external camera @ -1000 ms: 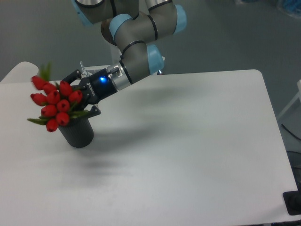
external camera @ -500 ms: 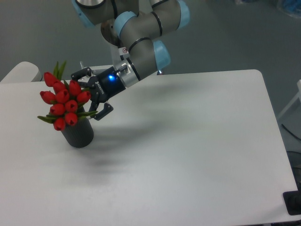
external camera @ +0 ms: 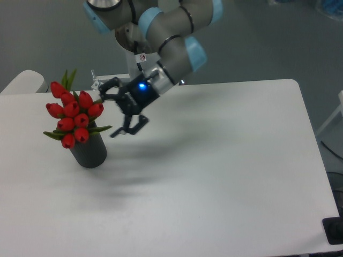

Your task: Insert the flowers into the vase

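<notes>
white table (external camera: 225,171) | grey floor (external camera: 268,48) | black object (external camera: 335,230) at right edge

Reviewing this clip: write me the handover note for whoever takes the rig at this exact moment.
Gripper: open, empty, in the air just right of the bunch, touching nothing.
Flowers: standing in the vase, heads above the rim, unsupported.
Vase: upright on the table, left side.
Done: the flowers are inserted and released.
Left: nothing on the task itself; just clear the arm away without brushing the leaves.
</notes>
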